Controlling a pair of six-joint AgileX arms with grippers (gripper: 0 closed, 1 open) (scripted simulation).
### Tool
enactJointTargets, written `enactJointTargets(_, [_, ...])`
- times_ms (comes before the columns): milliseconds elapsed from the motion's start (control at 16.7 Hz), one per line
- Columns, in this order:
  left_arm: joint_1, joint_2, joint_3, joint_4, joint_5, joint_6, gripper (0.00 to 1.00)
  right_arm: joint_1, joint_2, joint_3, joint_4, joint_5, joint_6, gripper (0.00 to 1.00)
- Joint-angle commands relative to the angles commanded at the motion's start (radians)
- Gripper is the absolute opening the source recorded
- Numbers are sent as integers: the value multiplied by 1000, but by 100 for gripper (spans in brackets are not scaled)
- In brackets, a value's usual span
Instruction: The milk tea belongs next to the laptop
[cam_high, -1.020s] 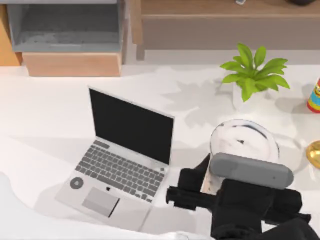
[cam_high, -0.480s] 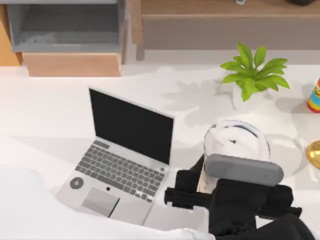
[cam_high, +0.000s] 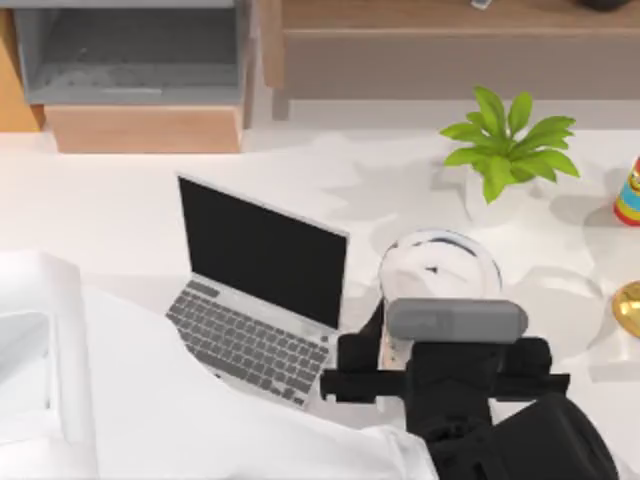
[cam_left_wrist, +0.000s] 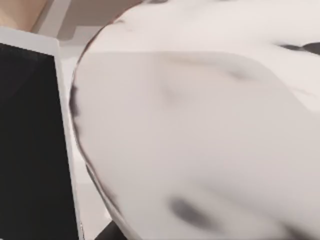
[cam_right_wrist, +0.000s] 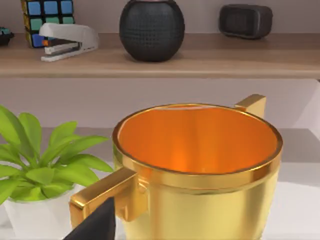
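The milk tea (cam_high: 440, 268) shows its round white lid from above, just right of the laptop (cam_high: 262, 250), a slim silver one standing open with a black screen. My left gripper (cam_high: 400, 345) is shut on the cup's side below the lid, and a grey wrist camera sits over it. In the left wrist view the milk tea (cam_left_wrist: 200, 140) is very close, with the laptop's black screen (cam_left_wrist: 30, 150) beside it. My right gripper (cam_right_wrist: 95, 225) is parked at the right, facing a gold cup (cam_right_wrist: 200, 165).
A potted green plant (cam_high: 505, 150) stands behind the cup, a gold cup (cam_high: 630, 305) and a red can (cam_high: 628, 190) at the right edge. A large white shape (cam_high: 150, 400) covers the lower left and hides the laptop's trackpad. Shelves run along the back.
My left gripper has carried the milk tea leftward, closer to the laptop. The white shape at the lower left has grown and now covers the laptop's front.
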Motion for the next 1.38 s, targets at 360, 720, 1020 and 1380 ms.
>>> enactJointTargets(360, [12,7,-4,7,2,-4,0,0,0,0,0,0,0,100])
enactJointTargets(720, [12,7,-4,7,2,-4,45,0,0,0,0,0,0,100])
enactJointTargets(1020, [12,7,-4,7,2,-4,83,0,0,0,0,0,0,100])
enactJointTargets(1380, [12,7,-4,7,2,-4,100,0,0,0,0,0,0,100])
